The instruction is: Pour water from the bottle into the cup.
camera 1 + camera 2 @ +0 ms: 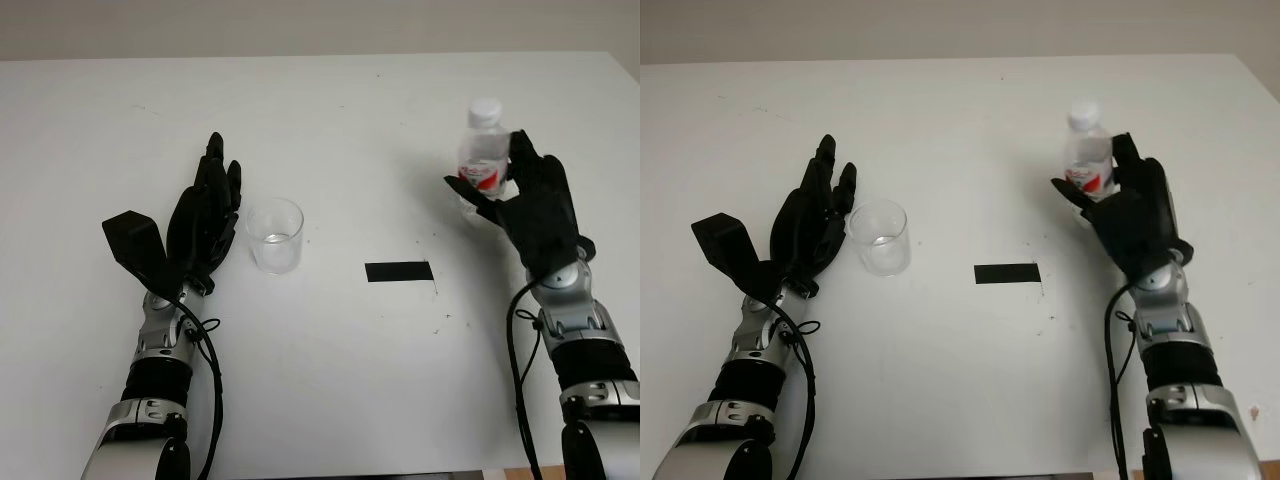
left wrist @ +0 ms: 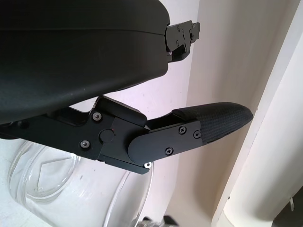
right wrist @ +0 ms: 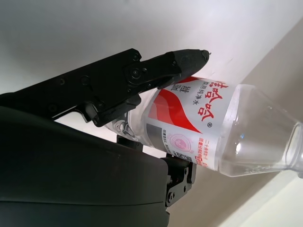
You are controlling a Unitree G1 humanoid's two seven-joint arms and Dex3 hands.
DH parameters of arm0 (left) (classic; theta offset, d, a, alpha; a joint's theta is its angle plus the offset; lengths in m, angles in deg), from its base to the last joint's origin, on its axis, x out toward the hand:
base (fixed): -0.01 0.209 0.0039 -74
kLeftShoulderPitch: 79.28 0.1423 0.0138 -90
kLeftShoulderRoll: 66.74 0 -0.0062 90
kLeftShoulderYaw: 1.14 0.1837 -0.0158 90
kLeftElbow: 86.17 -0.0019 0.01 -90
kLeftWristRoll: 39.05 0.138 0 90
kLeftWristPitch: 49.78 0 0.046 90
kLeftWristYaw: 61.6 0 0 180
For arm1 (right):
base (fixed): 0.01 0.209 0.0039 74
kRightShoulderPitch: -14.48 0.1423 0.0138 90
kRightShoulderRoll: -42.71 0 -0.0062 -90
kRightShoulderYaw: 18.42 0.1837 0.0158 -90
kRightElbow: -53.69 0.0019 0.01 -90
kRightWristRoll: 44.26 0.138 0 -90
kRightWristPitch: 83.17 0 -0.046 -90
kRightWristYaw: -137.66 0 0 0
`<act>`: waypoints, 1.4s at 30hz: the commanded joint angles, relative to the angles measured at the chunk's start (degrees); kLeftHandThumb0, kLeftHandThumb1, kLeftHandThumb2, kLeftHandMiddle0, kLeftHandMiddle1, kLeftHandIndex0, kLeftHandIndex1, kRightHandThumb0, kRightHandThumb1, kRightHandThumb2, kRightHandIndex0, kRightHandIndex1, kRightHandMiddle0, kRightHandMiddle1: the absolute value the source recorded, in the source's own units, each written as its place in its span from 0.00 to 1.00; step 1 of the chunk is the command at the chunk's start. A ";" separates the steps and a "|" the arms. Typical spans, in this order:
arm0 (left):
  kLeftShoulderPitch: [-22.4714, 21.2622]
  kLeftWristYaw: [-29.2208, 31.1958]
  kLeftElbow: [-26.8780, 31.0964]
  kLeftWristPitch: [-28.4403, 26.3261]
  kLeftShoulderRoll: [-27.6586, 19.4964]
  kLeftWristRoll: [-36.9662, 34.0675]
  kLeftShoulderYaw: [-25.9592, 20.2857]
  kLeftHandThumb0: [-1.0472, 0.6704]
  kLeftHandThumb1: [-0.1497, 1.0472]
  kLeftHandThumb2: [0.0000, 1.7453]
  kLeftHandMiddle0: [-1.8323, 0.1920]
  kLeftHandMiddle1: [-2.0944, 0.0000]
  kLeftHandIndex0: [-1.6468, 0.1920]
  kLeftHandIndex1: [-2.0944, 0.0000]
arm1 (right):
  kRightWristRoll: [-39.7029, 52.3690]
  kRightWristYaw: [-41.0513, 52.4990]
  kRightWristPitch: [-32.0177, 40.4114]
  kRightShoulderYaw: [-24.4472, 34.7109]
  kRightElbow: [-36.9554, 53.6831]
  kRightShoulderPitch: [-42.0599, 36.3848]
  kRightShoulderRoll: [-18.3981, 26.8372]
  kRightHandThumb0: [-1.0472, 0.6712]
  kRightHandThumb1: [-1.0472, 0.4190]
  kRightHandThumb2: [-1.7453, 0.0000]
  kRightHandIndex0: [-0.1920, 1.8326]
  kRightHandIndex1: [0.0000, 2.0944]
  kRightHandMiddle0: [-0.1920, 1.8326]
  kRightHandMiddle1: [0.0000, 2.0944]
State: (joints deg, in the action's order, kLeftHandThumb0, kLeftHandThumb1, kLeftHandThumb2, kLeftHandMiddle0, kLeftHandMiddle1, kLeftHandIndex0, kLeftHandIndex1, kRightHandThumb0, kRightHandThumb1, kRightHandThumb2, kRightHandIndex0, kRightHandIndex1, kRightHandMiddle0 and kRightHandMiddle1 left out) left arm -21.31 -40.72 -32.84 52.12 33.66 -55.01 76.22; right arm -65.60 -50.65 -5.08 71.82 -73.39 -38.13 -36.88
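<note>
A clear plastic water bottle (image 1: 483,150) with a white cap and a red-and-white label is held upright above the right of the white table (image 1: 330,130). My right hand (image 1: 490,172) is closed around its lower half, thumb in front and fingers (image 3: 184,59) lying against the label (image 3: 189,123). The bottle's base shows below the thumb. A clear cup (image 1: 274,236) stands left of centre; nothing shows inside it. My left hand (image 1: 222,175) is open just left of the cup, close beside it and apart from it. The cup's rim (image 2: 42,189) shows beneath that hand.
A strip of black tape (image 1: 399,271) lies on the table between the cup and the bottle. The table's far edge runs along the top, its right edge close to the bottle.
</note>
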 commanded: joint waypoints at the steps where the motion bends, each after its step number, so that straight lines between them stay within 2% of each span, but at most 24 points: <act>1: 1.59 -0.26 -0.66 0.03 0.34 0.29 0.31 0.10 1.00 0.38 0.98 0.97 0.99 0.99 | -2.42 -0.33 -0.06 -2.27 1.20 3.10 0.87 0.39 0.00 0.77 0.59 1.00 0.36 1.00; 3: 1.71 -0.49 -0.58 0.19 0.41 0.41 0.38 0.10 1.00 0.38 0.98 0.97 0.99 0.99 | -4.70 -0.99 0.66 -4.08 0.58 4.68 0.71 0.38 0.00 0.77 0.57 1.00 0.34 1.00; 5: 1.87 -0.64 -0.49 0.38 0.47 0.37 0.39 0.10 1.00 0.39 0.98 0.97 0.99 0.98 | -7.77 -2.44 1.39 -6.39 -0.64 6.61 0.45 0.38 0.00 0.78 0.48 1.00 0.30 1.00; 6: 2.00 -0.66 -0.38 0.43 0.45 0.38 0.43 0.10 1.00 0.39 0.98 0.97 0.99 0.98 | -8.78 -2.93 1.81 -7.23 -1.20 7.48 0.14 0.37 0.00 0.78 0.43 1.00 0.25 0.97; 7: 2.09 -0.65 -0.29 0.46 0.45 0.39 0.46 0.10 1.00 0.39 0.98 0.97 0.99 0.98 | -9.24 -3.20 2.07 -7.67 -1.57 7.97 -0.04 0.37 0.00 0.78 0.32 1.00 0.23 0.88; 9: 2.26 -0.77 -0.03 0.37 0.43 0.43 0.51 0.10 1.00 0.39 0.98 0.97 0.99 0.98 | -9.56 -3.10 2.29 -8.60 -3.08 9.39 -0.66 0.37 0.00 0.79 0.27 1.00 0.23 0.82; 10: 2.33 -0.72 0.08 0.26 0.43 0.32 0.47 0.10 1.00 0.39 0.98 0.97 0.99 0.98 | -9.62 -2.85 2.29 -9.13 -4.23 10.32 -1.03 0.37 0.00 0.79 0.34 1.00 0.28 0.92; 11: 2.39 -0.67 0.15 0.21 0.40 0.25 0.45 0.10 1.00 0.39 0.98 0.97 0.99 0.98 | -9.41 -2.48 1.99 -9.54 -5.45 11.20 -1.42 0.38 0.00 0.79 0.41 1.00 0.32 0.96; 13: 2.42 -0.65 0.06 0.38 0.31 0.37 0.48 0.10 1.00 0.39 0.98 0.97 0.99 0.98 | -9.33 -2.20 1.93 -10.32 -7.39 12.63 -2.13 0.38 0.00 0.79 0.54 1.00 0.41 0.99; 16: 2.48 -0.51 0.05 0.57 0.34 0.35 0.48 0.10 1.00 0.39 0.98 0.97 0.99 0.98 | -10.14 -3.21 1.16 -11.72 -9.54 14.04 -2.53 0.38 0.00 0.79 0.62 1.00 0.45 1.00; 24: 2.17 -0.85 -0.45 0.96 0.52 0.50 0.50 0.10 1.00 0.39 0.98 0.97 0.99 0.98 | -13.51 -9.27 -4.53 -15.68 -14.28 17.32 -3.08 0.36 0.00 0.79 0.69 1.00 0.49 1.00; 30: 1.90 -1.43 -0.51 0.97 0.87 0.37 0.46 0.11 1.00 0.40 0.98 0.97 0.99 0.98 | -17.78 -17.71 -9.70 -19.21 -17.30 19.86 -3.12 0.35 0.00 0.79 0.74 1.00 0.52 1.00; 42: 1.55 -1.94 -0.72 1.11 1.23 0.25 0.45 0.10 1.00 0.40 0.98 0.98 1.00 0.98 | -28.07 -32.08 -14.71 -26.67 -19.88 23.04 -1.14 0.36 0.00 0.79 0.74 1.00 0.50 1.00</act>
State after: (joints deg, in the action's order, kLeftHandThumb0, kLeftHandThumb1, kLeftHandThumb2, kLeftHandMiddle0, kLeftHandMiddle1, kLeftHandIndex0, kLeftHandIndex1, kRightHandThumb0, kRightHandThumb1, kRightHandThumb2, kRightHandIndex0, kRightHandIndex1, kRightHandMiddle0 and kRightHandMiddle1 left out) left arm -21.28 -42.47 -32.12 53.53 34.21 -54.74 76.56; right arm -92.93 -81.47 -19.18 45.61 -93.12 -17.26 -39.14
